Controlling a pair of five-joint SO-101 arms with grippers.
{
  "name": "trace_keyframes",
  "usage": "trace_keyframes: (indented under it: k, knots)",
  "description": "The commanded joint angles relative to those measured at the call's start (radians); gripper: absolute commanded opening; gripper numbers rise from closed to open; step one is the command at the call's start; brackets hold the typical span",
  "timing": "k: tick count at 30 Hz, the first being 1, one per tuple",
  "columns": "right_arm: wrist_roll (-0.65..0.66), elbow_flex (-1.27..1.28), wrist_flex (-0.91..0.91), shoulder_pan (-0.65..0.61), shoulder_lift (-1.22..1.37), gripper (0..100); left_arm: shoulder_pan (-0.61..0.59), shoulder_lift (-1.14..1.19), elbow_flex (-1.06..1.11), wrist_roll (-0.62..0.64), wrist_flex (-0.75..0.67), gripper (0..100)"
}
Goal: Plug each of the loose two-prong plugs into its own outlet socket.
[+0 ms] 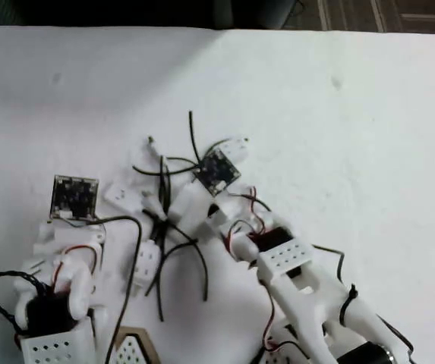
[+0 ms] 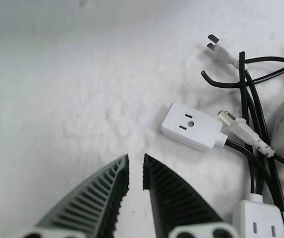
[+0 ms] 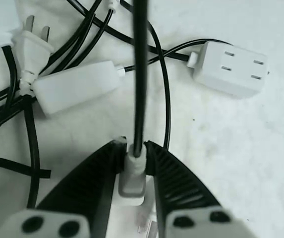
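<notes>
Your right claw (image 3: 135,148) pinches a white plug (image 3: 131,179), its prongs hidden; your left claw (image 2: 136,162) stands parted a crack, empty, over the table (image 2: 57,99).

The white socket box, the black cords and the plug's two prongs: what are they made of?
The socket box looks like hard white plastic: smooth, slightly glossy, with moulded slots. The black cords seem rubbery or soft plastic, since they bend in loose curves. The prongs of the loose plug look like bare metal, grey and shiny at the edges.
</notes>
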Motion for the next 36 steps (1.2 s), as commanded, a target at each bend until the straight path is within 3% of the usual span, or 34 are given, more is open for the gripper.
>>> trace_keyframes:
  k: [1,5,15,28,33,36]
  knots:
    - [-0.078,-0.003,0.071,0.027,-0.001,1.7,-0.007,-0.001,-0.005,-0.008,-0.002,7]
    - [-0.235,-0.003,0.076,0.044,-0.002,1.7,-0.005,-0.001,-0.005,-0.008,-0.003,7]
    - [-0.296,0.005,0.088,0.070,-0.002,1.7,-0.001,-0.001,-0.005,-0.006,-0.006,7]
    - [-0.436,0.009,0.331,0.062,-0.130,1.7,0.001,-0.001,-0.005,-0.003,-0.003,7]
    - [-0.430,0.129,0.180,0.016,-0.222,1.7,0.001,-0.001,-0.005,-0.002,-0.003,7]
    - [-0.359,0.219,0.050,-0.019,-0.288,1.7,0.001,-0.001,-0.005,-0.002,-0.003,7]
